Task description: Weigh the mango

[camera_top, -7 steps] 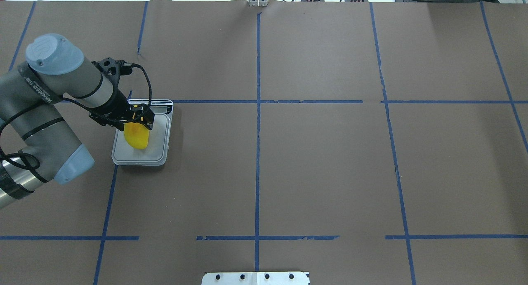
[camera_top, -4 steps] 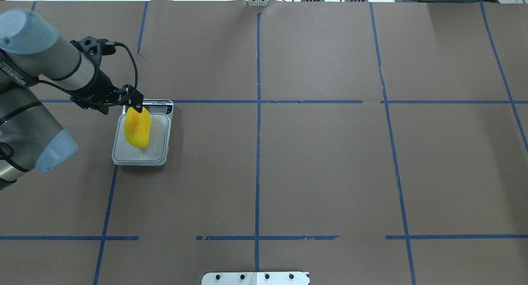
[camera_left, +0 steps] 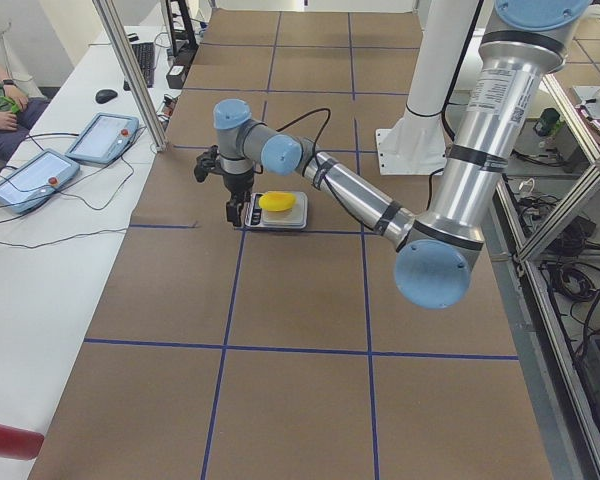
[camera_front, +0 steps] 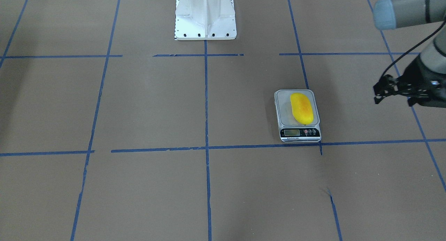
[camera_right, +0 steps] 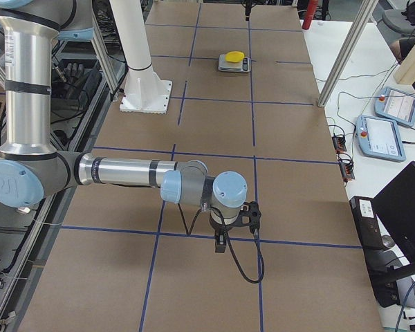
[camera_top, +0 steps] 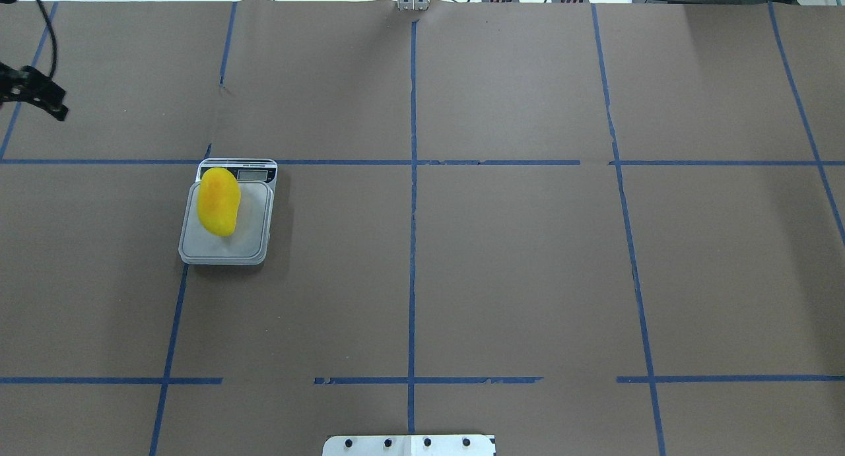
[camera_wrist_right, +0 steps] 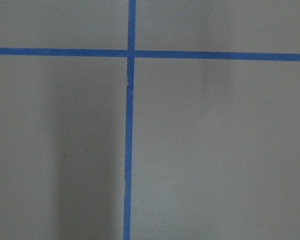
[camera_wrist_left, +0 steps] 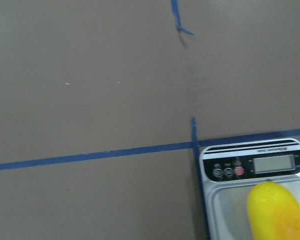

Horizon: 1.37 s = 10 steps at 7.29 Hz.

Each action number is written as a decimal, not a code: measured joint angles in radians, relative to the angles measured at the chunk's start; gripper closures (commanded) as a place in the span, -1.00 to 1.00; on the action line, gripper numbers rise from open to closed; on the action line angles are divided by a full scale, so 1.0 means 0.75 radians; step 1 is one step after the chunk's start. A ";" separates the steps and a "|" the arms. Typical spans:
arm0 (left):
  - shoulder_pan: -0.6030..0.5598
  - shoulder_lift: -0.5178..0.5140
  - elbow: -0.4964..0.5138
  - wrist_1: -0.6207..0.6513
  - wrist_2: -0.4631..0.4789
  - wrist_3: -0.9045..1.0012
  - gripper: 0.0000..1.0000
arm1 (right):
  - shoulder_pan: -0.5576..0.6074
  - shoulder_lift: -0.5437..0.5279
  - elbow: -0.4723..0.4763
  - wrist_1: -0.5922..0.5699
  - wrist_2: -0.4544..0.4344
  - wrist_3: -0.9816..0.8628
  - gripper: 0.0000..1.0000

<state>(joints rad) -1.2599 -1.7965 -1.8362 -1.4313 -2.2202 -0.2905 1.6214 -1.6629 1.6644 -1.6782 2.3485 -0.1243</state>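
Observation:
The yellow mango (camera_top: 219, 202) lies free on the platform of the small grey scale (camera_top: 254, 245), toward its left side, one end near the display. It also shows in the front view (camera_front: 302, 108) and the left wrist view (camera_wrist_left: 277, 212). The scale's display panel (camera_front: 299, 132) is unobstructed. My left gripper (camera_front: 377, 94) is raised well away from the scale, at the overhead view's left edge (camera_top: 46, 99); its jaws look open and empty. My right gripper (camera_right: 220, 243) shows only in the exterior right view, raised high over bare table; I cannot tell if it is open or shut.
The brown table is marked with blue tape lines (camera_top: 412, 245). The white robot base (camera_front: 205, 17) stands at the table's robot side. Operator tablets (camera_left: 100, 137) lie on a side table, and a metal post (camera_left: 130, 70) stands beside them.
My left gripper has let go of the mango and pulled back up and to the left, away from the scale. The mango stays lying on the platform.

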 measured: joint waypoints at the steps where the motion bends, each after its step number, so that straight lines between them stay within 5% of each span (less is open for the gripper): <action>1: -0.134 0.074 0.071 -0.018 -0.025 0.205 -1.00 | 0.000 -0.001 0.000 0.000 0.000 0.000 -1.00; 4: -0.319 0.142 0.350 -0.177 -0.056 0.497 -1.00 | 0.000 -0.001 0.000 0.001 0.000 0.000 -1.00; 10: -0.351 0.165 0.423 -0.221 -0.197 0.516 -1.00 | 0.000 -0.001 0.000 0.001 0.000 0.000 -1.00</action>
<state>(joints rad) -1.5230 -1.6727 -1.5189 -1.5970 -2.3679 0.0962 1.6214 -1.6636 1.6644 -1.6775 2.3485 -0.1242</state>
